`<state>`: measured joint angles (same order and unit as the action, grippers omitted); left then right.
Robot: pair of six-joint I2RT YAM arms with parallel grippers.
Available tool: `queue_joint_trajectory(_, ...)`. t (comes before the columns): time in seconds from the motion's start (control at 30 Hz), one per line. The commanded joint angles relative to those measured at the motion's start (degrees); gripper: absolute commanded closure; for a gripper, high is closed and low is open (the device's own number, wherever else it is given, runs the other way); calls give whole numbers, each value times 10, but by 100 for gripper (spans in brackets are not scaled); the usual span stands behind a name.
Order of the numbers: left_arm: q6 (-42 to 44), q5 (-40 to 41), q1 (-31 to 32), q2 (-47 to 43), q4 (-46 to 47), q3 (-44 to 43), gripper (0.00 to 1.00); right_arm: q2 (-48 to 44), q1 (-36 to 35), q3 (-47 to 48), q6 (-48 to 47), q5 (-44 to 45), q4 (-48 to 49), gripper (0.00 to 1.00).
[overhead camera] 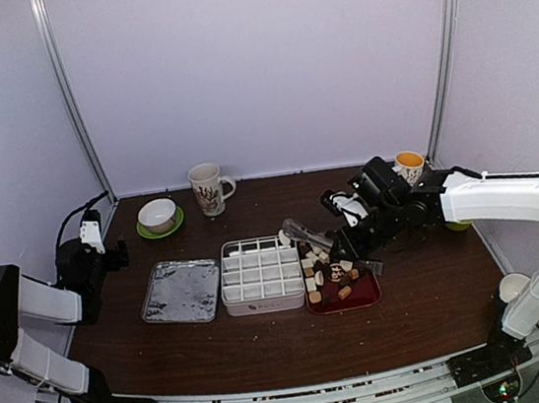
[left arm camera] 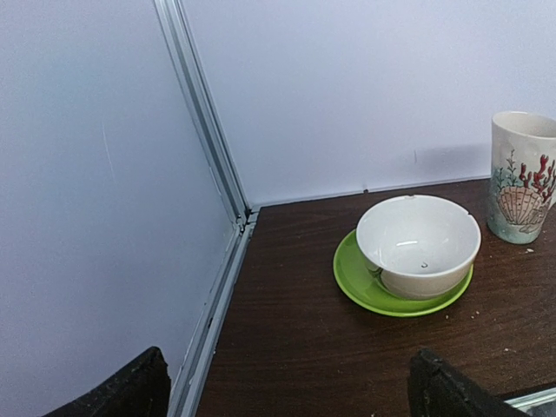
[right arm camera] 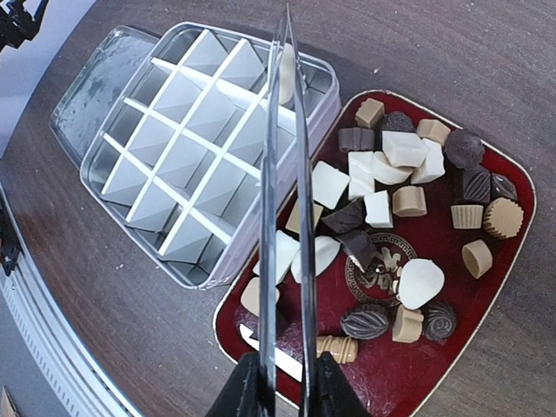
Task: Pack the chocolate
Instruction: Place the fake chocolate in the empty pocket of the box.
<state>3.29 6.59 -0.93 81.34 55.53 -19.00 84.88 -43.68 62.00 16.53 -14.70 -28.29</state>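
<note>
- Our right claw [right arm camera: 291, 395] is squeezed tight on the metal tongs [right arm camera: 301, 217]. The tongs pinch one white chocolate piece [right arm camera: 285, 74] at their tip.
- That piece hangs over the far right corner of the white box [overhead camera: 261, 305], above its little squares. The squares we can see look empty.
- The rest of the chocolate [right arm camera: 408, 149] lies in a heap on the red tray [right arm camera: 391, 378], just to the right of the box.
- Our left claw [left arm camera: 287, 391] is spread wide apart and holds nothing. It sits far off to the left, near the white bowl [left arm camera: 417, 239] on the green saucer [left arm camera: 365, 287].
- To do this step well, we think the piece should sit over the middle of one square, not over a thin wall.
- We should go down low before letting go, so the piece does not bounce out.
- We should loosen the squeeze only a little. The tongs must open, but they must not slip out of our claw.
- Then we should lift straight up, so the tongs do not bump the walls.
</note>
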Motion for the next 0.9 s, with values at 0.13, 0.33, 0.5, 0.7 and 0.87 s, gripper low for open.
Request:
queue_joint_trajectory(0.13, -5, -5, -5, 3, 28, 3, 2, 15, -2, 23, -18, 46, 32, 79)
queue_joint_trajectory(0.33, -5, -5, -5, 3, 28, 3, 2, 31, -2, 31, -23, 49, 26, 78)
queue_joint_trajectory(0.5, -5, -5, -4, 3, 28, 2, 2, 34, -2, 32, -22, 51, 26, 74)
queue_joint_trajectory(0.7, -5, -5, -4, 3, 28, 3, 2, 29, -2, 35, -22, 55, 24, 70)
queue_joint_trajectory(0.87, -5, -5, -5, 3, 28, 3, 2, 20, -2, 37, -24, 59, 17, 69)
